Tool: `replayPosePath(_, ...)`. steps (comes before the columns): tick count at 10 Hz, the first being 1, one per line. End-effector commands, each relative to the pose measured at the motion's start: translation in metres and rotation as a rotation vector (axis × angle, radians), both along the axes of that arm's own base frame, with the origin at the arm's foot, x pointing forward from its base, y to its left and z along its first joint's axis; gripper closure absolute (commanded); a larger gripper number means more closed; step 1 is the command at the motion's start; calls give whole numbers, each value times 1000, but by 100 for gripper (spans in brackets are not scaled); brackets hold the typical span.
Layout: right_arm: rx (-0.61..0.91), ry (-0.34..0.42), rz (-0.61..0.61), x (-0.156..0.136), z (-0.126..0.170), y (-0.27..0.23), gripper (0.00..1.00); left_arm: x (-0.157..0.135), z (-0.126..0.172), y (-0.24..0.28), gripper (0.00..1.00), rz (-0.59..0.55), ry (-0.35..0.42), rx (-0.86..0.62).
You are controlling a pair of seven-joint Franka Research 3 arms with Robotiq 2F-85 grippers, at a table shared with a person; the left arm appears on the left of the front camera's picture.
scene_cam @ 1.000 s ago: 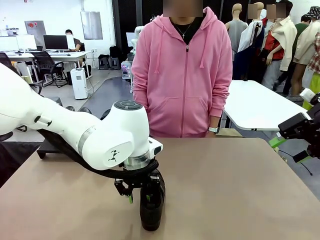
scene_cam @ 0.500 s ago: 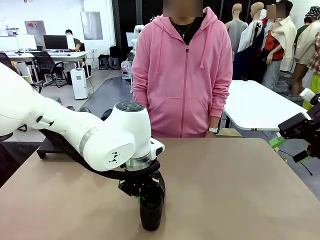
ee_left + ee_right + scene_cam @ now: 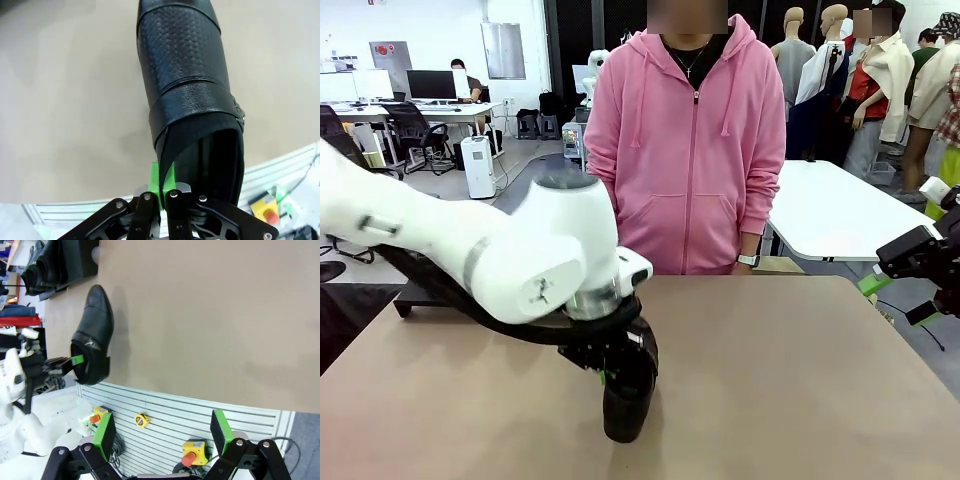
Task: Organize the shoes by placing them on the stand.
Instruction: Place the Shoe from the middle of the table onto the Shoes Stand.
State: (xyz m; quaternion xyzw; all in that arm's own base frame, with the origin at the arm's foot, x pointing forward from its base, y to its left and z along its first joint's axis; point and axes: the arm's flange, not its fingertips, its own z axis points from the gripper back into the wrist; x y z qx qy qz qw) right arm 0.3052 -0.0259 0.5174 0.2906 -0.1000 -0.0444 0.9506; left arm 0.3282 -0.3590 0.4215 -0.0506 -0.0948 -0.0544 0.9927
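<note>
While right gripper [image 3: 162, 437] sits wide open, left gripper [image 3: 161, 186] pinches heel collar of glossy black leather shoe [image 3: 190, 95] just above tan table [image 3: 800, 370].

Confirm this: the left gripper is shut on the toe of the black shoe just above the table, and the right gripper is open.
Not the toe. The left gripper is shut on the heel-side rim of the black shoe, its toe pointing away, as the left wrist view shows. The right gripper is open, as stated.

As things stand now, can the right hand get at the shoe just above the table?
Probably not freely: the left hand is already shut on the shoe's heel rim, and its arm covers that side. The open right hand sits far off at the table edge.
</note>
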Motion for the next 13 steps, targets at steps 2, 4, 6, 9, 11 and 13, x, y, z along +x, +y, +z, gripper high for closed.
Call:
replayPosePath(2, 25, -16, 21, 2, 1, -2, 0, -58, 99, 69, 100, -61, -218, -66)
replayPosePath(4, 25, -16, 21, 2, 1, -2, 0, -59, 119, 99, 100, 58, -335, -113)
replayPosePath(6, 25, -16, 21, 2, 1, -2, 0, -40, 116, 121, 100, 165, -426, -128)
replayPosePath(9, 25, -16, 21, 2, 1, -2, 0, -54, 134, 120, 100, 122, -374, -108)
replayPosePath(11, 25, -16, 21, 2, 1, -2, 0, -54, 134, 120, 100, 122, -374, -108)
replayPosePath(13, 25, -16, 21, 2, 1, -2, 0, -10, 127, 123, 100, 95, -307, -109)
